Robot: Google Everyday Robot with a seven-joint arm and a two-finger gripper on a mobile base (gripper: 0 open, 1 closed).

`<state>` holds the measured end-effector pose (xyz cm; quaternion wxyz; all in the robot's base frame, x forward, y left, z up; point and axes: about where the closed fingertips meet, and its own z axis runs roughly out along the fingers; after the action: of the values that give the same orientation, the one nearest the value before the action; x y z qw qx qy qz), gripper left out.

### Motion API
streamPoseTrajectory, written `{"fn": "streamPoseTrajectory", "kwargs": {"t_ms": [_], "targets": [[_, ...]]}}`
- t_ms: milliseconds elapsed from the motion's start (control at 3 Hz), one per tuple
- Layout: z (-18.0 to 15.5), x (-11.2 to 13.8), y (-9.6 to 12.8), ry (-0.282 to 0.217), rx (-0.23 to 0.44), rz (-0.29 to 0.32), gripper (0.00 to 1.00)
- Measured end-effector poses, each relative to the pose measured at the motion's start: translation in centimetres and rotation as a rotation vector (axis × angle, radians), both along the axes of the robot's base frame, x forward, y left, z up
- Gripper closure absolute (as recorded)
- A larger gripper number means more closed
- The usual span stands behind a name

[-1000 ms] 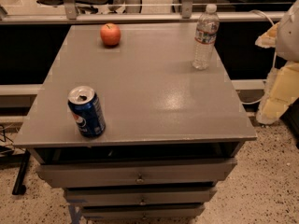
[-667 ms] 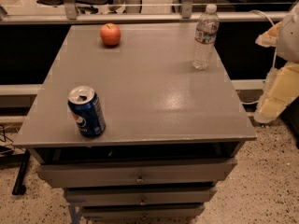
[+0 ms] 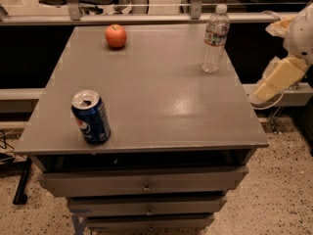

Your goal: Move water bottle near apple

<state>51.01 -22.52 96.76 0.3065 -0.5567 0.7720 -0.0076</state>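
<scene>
Nothing on the counter has shifted since a moment ago: the water bottle (image 3: 215,40) stands upright where it was, at the far right corner of the grey counter (image 3: 166,97), untouched. The gripper (image 3: 266,88) still hangs off the counter's edge, to the right of the bottle and a little nearer to me, well apart from it; its jaws are fully open. The apple (image 3: 116,35) sits well to the left of the bottle, close to the back edge. A blue soda can (image 3: 91,117) stands upright far to the front-left of the bottle. Bare counter lies between bottle and apple. A metal rail (image 3: 146,18) runs just behind the bottle, and drawers (image 3: 144,185) sit below the counter.
</scene>
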Motion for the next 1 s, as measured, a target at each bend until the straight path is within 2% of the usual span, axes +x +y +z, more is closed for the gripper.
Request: {"fn": "streamPoseTrajectory", "kwargs": {"t_ms": [333,667,1000], "targets": [[-0.3,5.9,-0.8,-0.079,0.155,-0.046,0.0],[-0.8,11.2,-0.7,-0.118,0.326,-0.079,0.0],[-0.8,15.7,0.6,-0.138,0.487,-0.083,0.0]]}}
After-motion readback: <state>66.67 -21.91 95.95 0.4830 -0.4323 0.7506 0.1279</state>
